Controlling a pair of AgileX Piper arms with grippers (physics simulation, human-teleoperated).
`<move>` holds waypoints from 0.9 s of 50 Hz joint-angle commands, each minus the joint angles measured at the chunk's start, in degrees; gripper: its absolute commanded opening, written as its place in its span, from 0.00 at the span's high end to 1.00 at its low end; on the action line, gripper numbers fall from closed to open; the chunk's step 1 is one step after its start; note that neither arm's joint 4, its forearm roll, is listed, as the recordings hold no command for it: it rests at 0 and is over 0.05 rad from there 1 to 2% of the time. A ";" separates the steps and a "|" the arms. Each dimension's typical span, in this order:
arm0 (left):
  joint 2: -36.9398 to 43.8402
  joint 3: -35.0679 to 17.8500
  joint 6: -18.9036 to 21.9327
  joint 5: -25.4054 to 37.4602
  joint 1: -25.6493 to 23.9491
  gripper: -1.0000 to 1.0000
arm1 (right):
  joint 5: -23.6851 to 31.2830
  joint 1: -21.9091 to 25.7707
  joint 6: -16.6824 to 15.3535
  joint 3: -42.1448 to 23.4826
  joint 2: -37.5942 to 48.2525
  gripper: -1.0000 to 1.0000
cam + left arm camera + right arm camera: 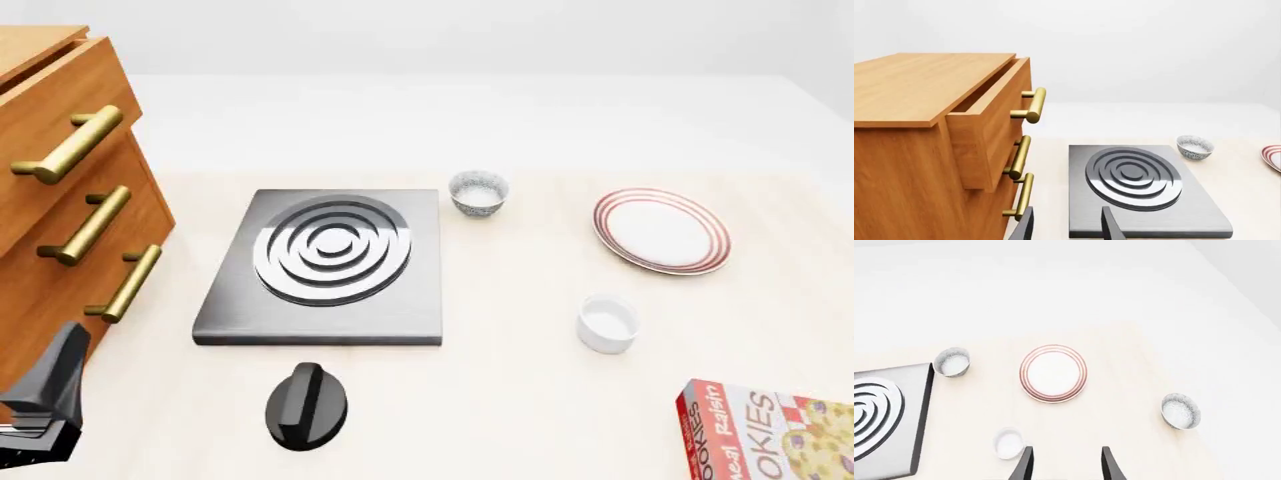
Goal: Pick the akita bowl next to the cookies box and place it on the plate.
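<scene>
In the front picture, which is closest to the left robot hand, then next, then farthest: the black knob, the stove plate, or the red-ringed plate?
From the left gripper, at the near-left corner:
1. Black knob, just to its right on the near side.
2. Stove plate, farther back, left of middle.
3. Red-ringed plate, far over on the right side.

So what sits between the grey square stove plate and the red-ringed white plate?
In the front view, one small speckled grey-blue bowl stands between the stove plate and the ringed plate, close to the stove's far corner. The rest is bare tabletop.
</scene>
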 commanded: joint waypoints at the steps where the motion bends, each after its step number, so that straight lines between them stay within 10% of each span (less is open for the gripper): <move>1: -0.07 0.00 0.04 -0.01 -0.08 0.00 | 1.08 -2.18 0.25 -3.71 6.90 0.00; 45: -0.07 0.00 0.04 -0.01 -0.08 0.00 | 0.19 -16.11 -2.71 -9.06 27.49 0.00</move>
